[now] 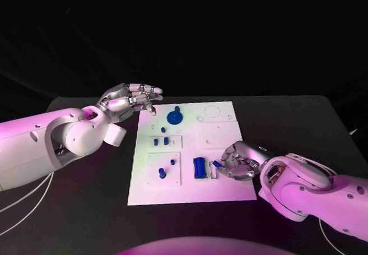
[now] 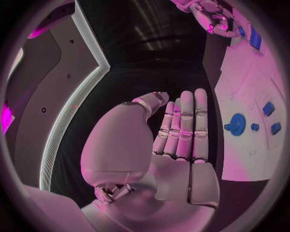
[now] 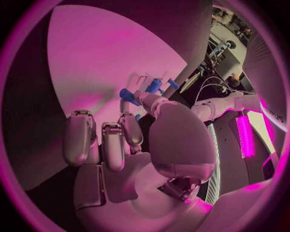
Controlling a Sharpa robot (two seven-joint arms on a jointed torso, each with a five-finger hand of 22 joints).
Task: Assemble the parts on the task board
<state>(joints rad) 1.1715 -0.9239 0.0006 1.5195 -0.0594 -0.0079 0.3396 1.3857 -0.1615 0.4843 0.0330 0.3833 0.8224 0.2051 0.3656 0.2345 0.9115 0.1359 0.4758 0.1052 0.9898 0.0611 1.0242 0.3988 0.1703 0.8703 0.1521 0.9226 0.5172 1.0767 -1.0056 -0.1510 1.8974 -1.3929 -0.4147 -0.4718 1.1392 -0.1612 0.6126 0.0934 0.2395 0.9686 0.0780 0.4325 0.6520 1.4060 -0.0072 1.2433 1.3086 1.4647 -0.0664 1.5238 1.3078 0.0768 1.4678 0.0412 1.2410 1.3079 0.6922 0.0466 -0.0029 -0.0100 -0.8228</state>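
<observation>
The white task board [image 1: 190, 184] lies in the middle of the black table. On it are a round blue part [image 1: 175, 115], a long blue block [image 1: 200, 167] and several small blue parts, such as one [image 1: 162, 173] near its left side. My left hand [image 1: 133, 100] hovers off the board's far left corner, fingers apart and holding nothing; in the left wrist view its fingers [image 2: 184, 125] are straight, with the round blue part [image 2: 237, 124] beyond. My right hand [image 1: 237, 163] is at the board's right side, fingers curled, pinching a small blue part [image 1: 217, 163] beside the long block. The right wrist view has blue [image 3: 127, 94] at its thumb tip.
Black table [image 1: 297, 120] surrounds the board on all sides. White cables [image 1: 20, 206] hang below my left arm at the near left. The board's far right section [image 1: 213, 113] carries only outlines.
</observation>
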